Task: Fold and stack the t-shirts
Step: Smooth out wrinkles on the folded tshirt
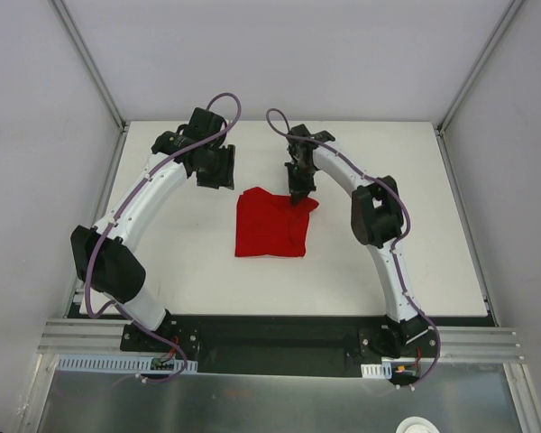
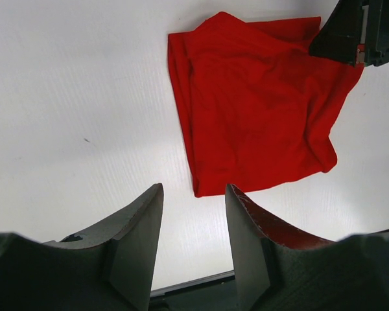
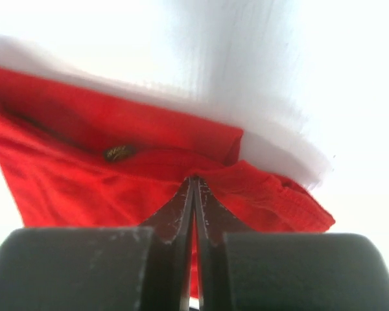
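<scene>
Light falls from above, bright and even; my arms (image 1: 153,194) throw only faint, soft shadows on the table (image 1: 388,262). The top view is sharp. From my left wrist the shirt (image 2: 259,103) is crisp, while my left gripper (image 2: 194,189) sits soft, one finger (image 2: 246,220) tinted red. My right wrist view is blown white, the shirt's far edge smeared.
</scene>
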Controlling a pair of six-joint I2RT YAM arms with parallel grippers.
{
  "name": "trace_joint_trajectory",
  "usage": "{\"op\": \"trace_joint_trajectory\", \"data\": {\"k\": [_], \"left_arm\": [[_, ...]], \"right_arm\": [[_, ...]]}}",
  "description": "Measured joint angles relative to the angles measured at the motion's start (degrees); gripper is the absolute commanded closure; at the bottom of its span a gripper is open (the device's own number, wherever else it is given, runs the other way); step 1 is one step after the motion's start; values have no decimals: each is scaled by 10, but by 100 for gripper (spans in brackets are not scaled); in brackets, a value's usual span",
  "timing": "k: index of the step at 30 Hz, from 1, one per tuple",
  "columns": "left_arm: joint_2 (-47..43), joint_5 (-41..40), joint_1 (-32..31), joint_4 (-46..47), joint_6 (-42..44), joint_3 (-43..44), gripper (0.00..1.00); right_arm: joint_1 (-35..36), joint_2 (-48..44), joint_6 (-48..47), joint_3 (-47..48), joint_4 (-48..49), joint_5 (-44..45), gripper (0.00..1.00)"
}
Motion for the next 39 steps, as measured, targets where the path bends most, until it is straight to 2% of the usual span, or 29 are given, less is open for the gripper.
{"op": "trace_joint_trajectory", "data": {"k": [1, 3, 5, 8, 14, 15, 18, 19, 20, 25, 31, 34, 35, 36, 39], "left_arm": [[0, 0, 0, 0, 0, 0, 57], [0, 0, 0, 0, 0, 0, 57], [0, 0, 0, 0, 0, 0, 57], [0, 2, 0, 0, 0, 0, 57], [0, 5, 0, 0, 0, 0, 58], [0, 6, 0, 0, 0, 0, 57], [0, 15, 0, 0, 0, 0, 58], [1, 18, -1, 0, 0, 0, 58], [3, 21, -1, 0, 0, 0, 57], [26, 35, -10, 0, 0, 0, 58], [75, 51, -28, 3, 0, 0, 58], [114, 67, -33, 12, 0, 2, 71], [132, 75, -35, 13, 0, 7, 89], [151, 81, -35, 18, -2, 11, 97], [212, 98, -35, 33, 2, 26, 100]], "right_arm": [[0, 0, 0, -5, 7, 5, 92], [2, 0, 3, -7, 15, 15, 79], [3, 0, 5, -6, 26, 28, 72], [5, 0, 6, -2, 38, 54, 67], [4, -2, 6, -1, 72, 111, 66], [3, -5, 5, -2, 76, 113, 66], [-1, -24, 2, -9, 83, 113, 76], [-3, -35, 1, -14, 85, 111, 83], [-4, -46, 0, -19, 85, 108, 99], [-7, -99, 0, -48, 85, 79, 99], [-7, -97, 3, -57, 73, 42, 100], [-7, -87, 12, -63, 59, 25, 99], [-7, -87, 16, -71, 56, 18, 100], [-8, -87, 20, -81, 51, 10, 99], [-11, -87, 27, -113, 39, -15, 100]]}}
